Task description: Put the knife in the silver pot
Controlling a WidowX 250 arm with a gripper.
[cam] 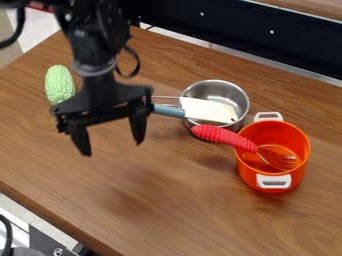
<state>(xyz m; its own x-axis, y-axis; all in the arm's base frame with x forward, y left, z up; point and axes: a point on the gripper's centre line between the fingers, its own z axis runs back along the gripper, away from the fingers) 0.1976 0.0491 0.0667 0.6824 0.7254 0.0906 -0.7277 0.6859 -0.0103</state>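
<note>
Knife (207, 111) lies at the silver pot (232, 91), my pincer (112, 147) is released.
Its blade is over the pot's mouth, the handle (168, 110) sticks out toward me. I think placing is nearly finished; I should lift straight up, carefully, so my spread fingers do not catch this handle and tip the blade out.

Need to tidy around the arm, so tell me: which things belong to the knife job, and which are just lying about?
For the job:
knife, blade over the silver pot's opening
silver pot
claw, open

Just lying about:
green corn cob
orange pot
red-handled fork, leaning in the orange pot
</note>
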